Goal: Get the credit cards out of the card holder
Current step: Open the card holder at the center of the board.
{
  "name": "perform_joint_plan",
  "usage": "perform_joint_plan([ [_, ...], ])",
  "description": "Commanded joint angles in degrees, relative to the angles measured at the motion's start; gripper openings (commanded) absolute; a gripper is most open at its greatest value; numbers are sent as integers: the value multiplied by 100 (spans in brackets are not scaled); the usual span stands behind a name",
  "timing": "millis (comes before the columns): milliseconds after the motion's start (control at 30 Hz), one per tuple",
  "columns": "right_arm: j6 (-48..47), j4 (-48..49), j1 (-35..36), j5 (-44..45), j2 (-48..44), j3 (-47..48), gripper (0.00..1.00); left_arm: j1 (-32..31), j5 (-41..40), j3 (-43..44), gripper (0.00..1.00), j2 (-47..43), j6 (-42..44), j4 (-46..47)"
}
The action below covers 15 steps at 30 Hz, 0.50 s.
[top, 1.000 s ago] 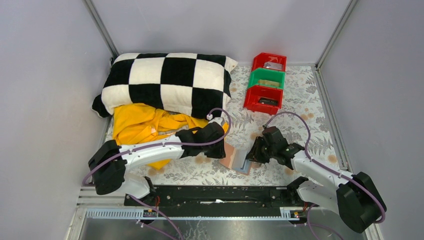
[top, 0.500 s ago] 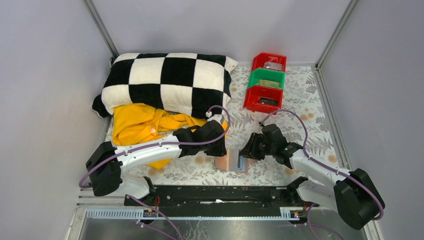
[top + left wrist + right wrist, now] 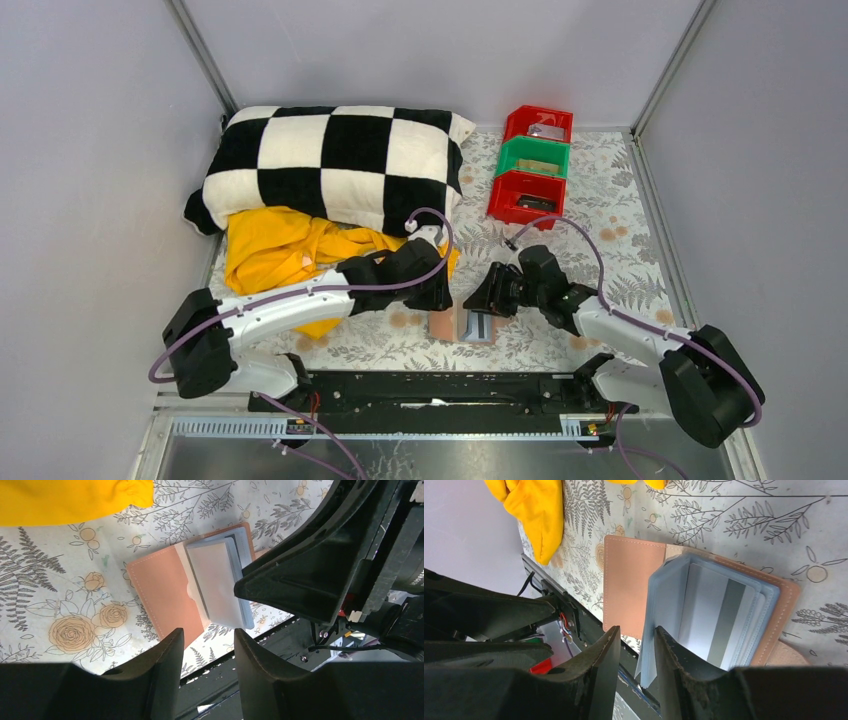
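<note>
Lying open on the floral-patterned desk, close to its near edge and between the two arms, the tan leather card holder has one cover flat and its grey-blue plastic sleeves fanned upward. A pale credit card with a grey stripe sits inside one of the sleeves; whether there are more cards behind it cannot be told.

The right tool is down at the sleeves, its jaws a narrow way apart with the edge of one raised leaf between them. The leaf rests against one finger, and a sliver of gap shows on its other side, so it does not look pinched.

The left tool hangs just beside the flat tan cover, jaws parted and holding nothing.

Behind the left arm lie a yellow garment and a black-and-white chequered pillow.
</note>
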Motion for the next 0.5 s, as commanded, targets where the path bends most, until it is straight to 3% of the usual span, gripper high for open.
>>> perform_joint_plan([
  [0, 117, 384, 145, -155, 115, 146, 39, 128, -89, -104, 46, -287, -13, 58],
  [300, 252, 817, 1105, 199, 1093, 668, 38, 354, -181, -179, 47, -608, 113, -50],
  [467, 148, 660, 1205, 257, 1429, 920, 39, 356, -270, -220, 50, -678, 81, -103],
])
